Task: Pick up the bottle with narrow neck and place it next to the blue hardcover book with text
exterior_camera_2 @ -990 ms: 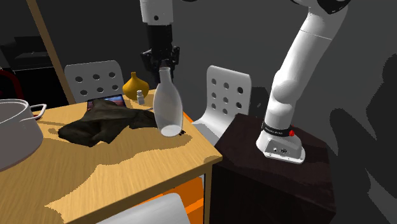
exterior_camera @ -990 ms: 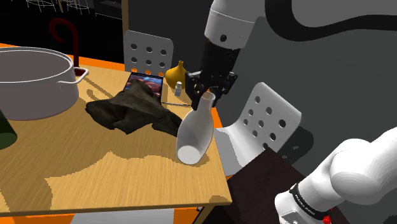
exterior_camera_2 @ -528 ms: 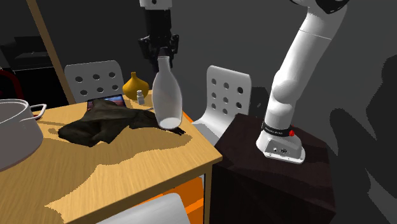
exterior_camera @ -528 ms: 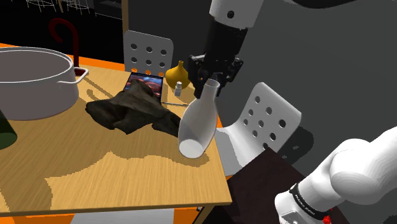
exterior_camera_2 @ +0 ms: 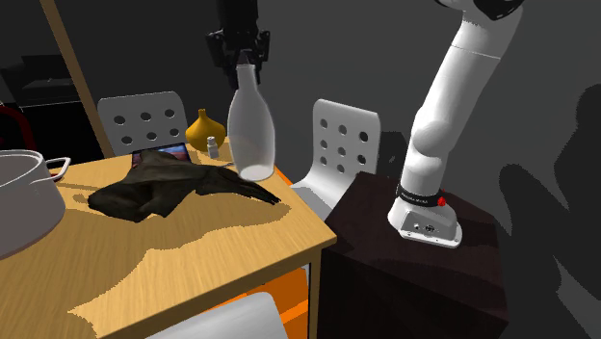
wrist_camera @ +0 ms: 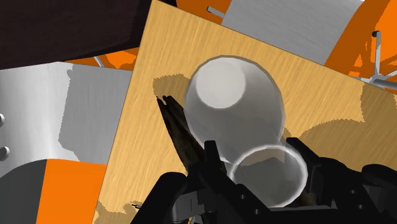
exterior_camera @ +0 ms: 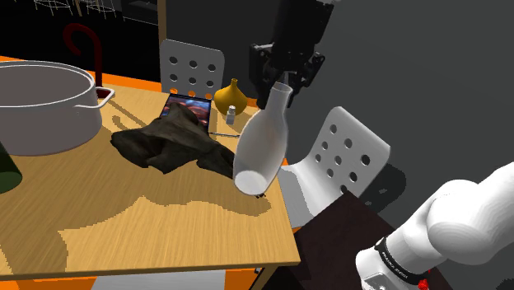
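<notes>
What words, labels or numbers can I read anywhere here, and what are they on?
None can be read.
Book cover: coloured picture, any words too small to read.
Dark band low on the white arm: tiny pale marks, too blurred to read.

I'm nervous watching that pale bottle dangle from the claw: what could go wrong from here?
The gripper clasps the bottle only by its narrow neck, and it hangs tilted, so it might slip or swing. Near the book stand a small shaker and a yellow vase it could topple.
</notes>
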`<state>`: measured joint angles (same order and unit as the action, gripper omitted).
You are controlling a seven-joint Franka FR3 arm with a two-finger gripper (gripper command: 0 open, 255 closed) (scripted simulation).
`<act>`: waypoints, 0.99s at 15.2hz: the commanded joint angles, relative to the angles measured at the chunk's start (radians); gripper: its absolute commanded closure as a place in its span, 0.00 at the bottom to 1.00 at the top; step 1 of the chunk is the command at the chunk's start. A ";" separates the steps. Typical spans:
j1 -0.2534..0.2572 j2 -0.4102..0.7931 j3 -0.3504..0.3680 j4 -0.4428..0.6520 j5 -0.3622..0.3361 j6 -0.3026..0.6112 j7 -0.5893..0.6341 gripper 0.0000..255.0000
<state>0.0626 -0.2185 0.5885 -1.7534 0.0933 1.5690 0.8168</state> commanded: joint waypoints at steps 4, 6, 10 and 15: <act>-0.003 0.026 0.004 0.093 -0.013 -0.071 0.009 1.00; -0.004 0.038 0.006 0.132 -0.020 -0.099 0.014 1.00; -0.004 0.067 0.014 0.215 -0.034 -0.158 0.025 1.00; -0.001 0.113 0.029 0.331 -0.059 -0.235 0.044 1.00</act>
<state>0.0603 -0.1183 0.6129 -1.4502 0.0417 1.3511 0.8554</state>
